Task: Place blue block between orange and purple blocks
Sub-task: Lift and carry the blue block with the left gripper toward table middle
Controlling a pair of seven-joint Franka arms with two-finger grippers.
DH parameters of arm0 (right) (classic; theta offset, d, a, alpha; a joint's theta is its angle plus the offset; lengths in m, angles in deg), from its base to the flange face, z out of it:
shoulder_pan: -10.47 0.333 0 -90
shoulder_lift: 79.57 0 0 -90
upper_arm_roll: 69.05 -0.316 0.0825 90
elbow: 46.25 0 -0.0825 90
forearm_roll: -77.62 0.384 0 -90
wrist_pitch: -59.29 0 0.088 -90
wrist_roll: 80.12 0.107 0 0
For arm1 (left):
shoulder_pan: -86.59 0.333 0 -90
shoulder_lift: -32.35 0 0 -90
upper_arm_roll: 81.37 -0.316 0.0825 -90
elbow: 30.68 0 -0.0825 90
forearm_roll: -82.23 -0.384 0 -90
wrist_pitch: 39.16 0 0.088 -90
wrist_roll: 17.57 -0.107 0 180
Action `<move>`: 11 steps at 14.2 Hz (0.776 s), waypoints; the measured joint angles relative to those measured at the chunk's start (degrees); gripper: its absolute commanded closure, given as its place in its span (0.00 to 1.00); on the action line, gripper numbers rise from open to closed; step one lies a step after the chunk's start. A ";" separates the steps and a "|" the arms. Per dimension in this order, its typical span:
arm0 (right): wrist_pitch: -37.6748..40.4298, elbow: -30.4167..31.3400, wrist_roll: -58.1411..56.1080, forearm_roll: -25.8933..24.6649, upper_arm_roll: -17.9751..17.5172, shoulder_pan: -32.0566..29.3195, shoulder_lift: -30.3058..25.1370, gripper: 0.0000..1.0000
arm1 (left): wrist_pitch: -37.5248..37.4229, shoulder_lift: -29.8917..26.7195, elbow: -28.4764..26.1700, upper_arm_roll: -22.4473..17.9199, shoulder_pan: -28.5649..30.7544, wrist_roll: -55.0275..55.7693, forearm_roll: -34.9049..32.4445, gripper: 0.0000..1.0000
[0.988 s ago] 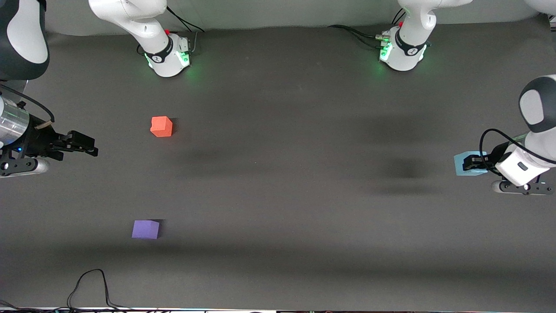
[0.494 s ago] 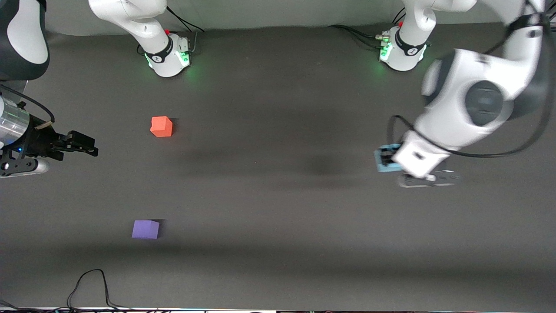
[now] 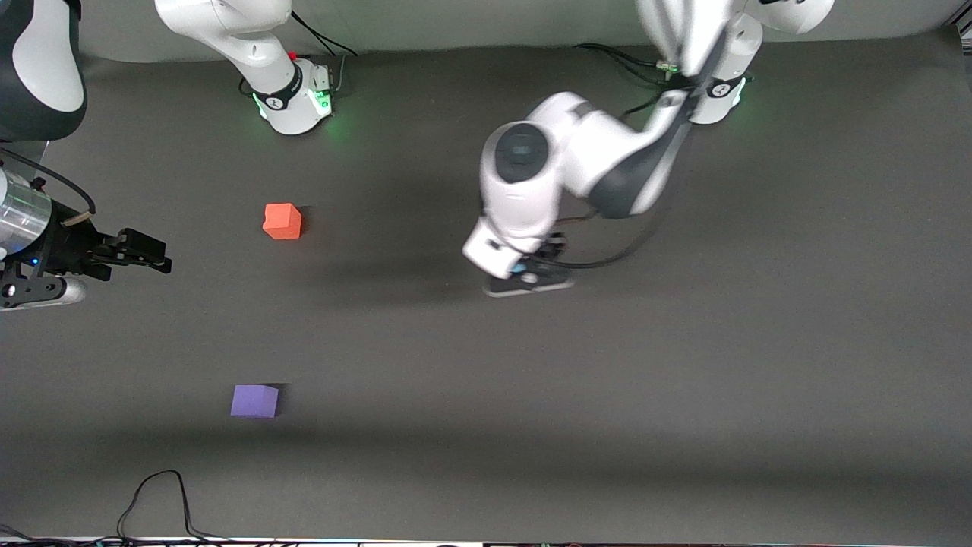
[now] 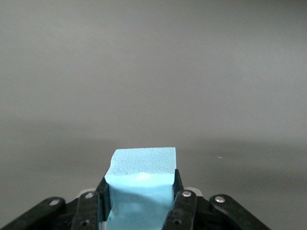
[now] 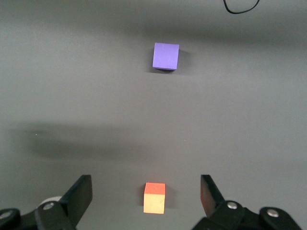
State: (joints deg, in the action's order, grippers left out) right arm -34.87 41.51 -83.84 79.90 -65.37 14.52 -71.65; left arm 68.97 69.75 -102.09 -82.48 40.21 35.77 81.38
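The blue block (image 4: 141,184) is a light sky-blue cube clamped between the fingers of my left gripper (image 4: 140,191). In the front view the left gripper (image 3: 528,270) hangs over the middle of the table, and its wrist hides the block. The orange block (image 3: 282,221) sits toward the right arm's end of the table. The purple block (image 3: 254,400) lies nearer to the front camera than the orange one, with bare mat between them. My right gripper (image 3: 156,254) waits open and empty at the right arm's end. Its wrist view shows the orange block (image 5: 154,197) and the purple block (image 5: 166,56).
The dark mat (image 3: 486,425) covers the whole table. A black cable (image 3: 159,494) loops at the table's front edge near the purple block. The two arm bases (image 3: 292,99) (image 3: 706,91) stand along the back edge.
My left arm has swung from its own end of the table to over the middle, carrying the blue block. The right arm and the other two blocks have not moved.
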 measured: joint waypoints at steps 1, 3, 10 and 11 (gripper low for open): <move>0.00 0.00 0.00 0.00 0.00 0.00 0.00 0.00 | 1.47 3.40 2.13 -0.04 -2.40 1.85 -0.79 0.74; 0.00 0.00 0.00 0.00 0.00 0.00 0.00 0.00 | 6.51 9.05 4.05 -0.16 -6.40 5.15 -3.06 0.74; 0.00 0.03 0.00 0.00 0.00 0.00 0.01 0.00 | 14.17 17.84 6.06 -0.82 -10.26 7.43 -4.63 0.54; 0.00 0.03 -0.01 0.00 0.00 0.00 0.01 0.00 | 14.26 17.89 6.07 -0.88 -10.25 7.43 -4.65 0.10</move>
State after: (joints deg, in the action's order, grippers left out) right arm -34.87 41.54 -83.84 79.90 -65.37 14.52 -71.64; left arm 83.23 87.63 -96.02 -83.36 29.96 43.20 76.73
